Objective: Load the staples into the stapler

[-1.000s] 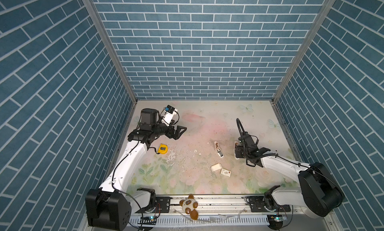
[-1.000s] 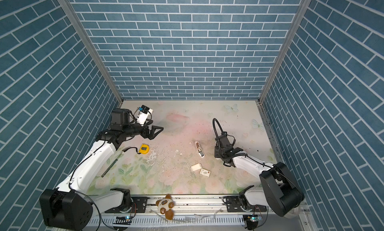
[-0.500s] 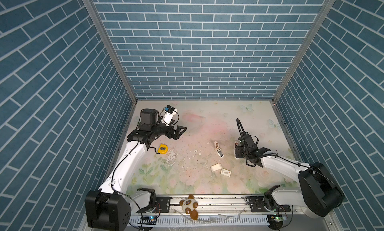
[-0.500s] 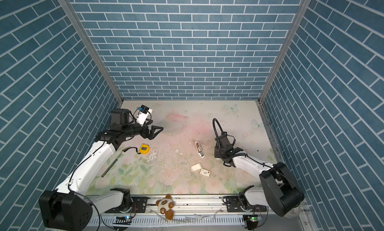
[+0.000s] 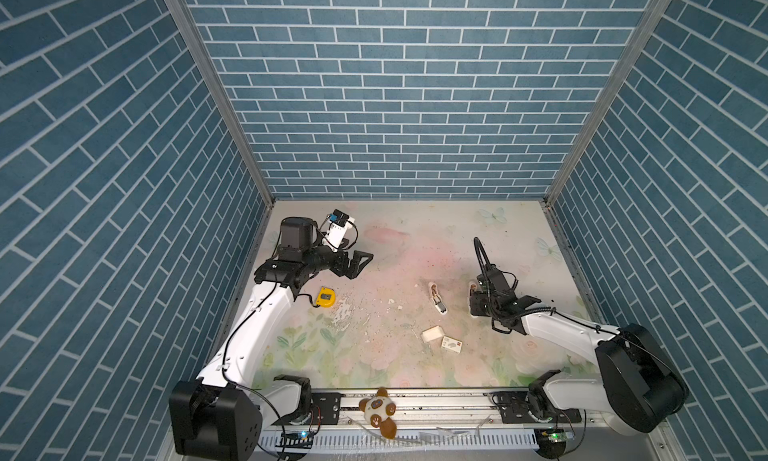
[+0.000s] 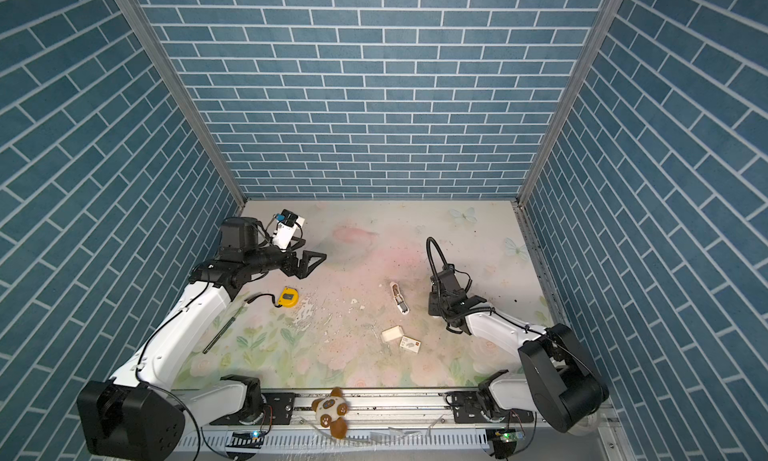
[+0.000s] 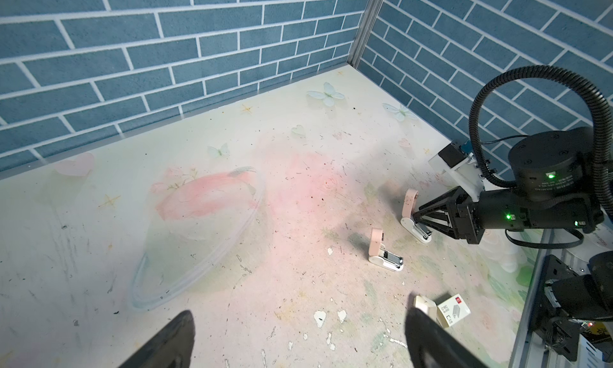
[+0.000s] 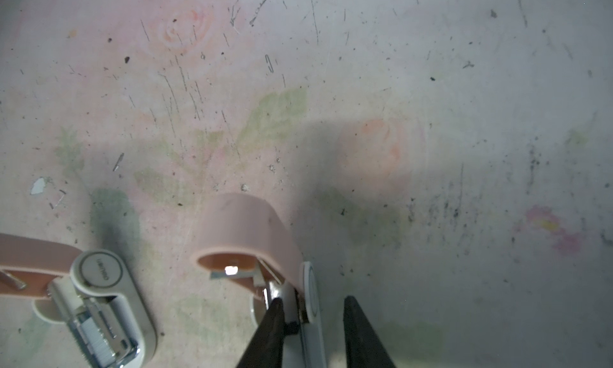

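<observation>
Floral tabletop point(image 7: 298, 170) bears a pink-lidded stapler point(image 7: 386, 260), hinged open

Clock from table point(image 5: 415, 234) ctr, 12 = back wall. Just off ctr at 3: mid stapler point(image 5: 437, 299). Further out at 3: 2nd stapler point(image 7: 408, 204), btwn right gripper point(image 8: 311, 300) jaws. At 5: tray point(image 5: 431, 334), w/ sleeve point(image 5: 452, 345) just beside, at its 4. At 9, well apart: tape measure point(image 5: 325, 297). At 10, over table: left gripper point(image 5: 360, 265). At 6: plush point(image 5: 380, 409) on front rail point(image 5: 436, 396).
</observation>
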`<state>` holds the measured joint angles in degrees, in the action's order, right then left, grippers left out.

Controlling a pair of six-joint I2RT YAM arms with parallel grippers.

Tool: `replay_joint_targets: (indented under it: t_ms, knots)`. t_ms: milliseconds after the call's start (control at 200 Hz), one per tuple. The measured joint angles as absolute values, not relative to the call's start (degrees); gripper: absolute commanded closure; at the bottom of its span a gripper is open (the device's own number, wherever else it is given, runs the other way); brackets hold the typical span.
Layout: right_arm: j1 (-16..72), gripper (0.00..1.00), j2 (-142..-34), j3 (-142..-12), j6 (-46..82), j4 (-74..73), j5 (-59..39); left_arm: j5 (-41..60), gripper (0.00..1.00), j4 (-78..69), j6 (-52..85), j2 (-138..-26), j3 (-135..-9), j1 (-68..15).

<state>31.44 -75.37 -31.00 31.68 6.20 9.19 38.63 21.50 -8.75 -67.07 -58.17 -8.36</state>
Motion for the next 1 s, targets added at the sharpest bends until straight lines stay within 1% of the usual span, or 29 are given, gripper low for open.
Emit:
replay_joint_targets:
  t_ms: [490,790,1000]
  knots:
    - [31.44,0.7,-74.81,-30.13,32.36,6.44,8.49,38.63,0.0,21.5,-8.69,-67.07,-58.17,-8.36]
    - [31.44,0.69,-74.5,-29.98,32.73,6.44,8.34,38.63,0.0,21.5,-8.56,-67.07,-58.17,-8.36]
    - [31.44,0.67,-69.19,-29.52,31.57,7.38,8.47,38.63,0.0,21.52,-8.58,-67.07,-58.17,-8.36]
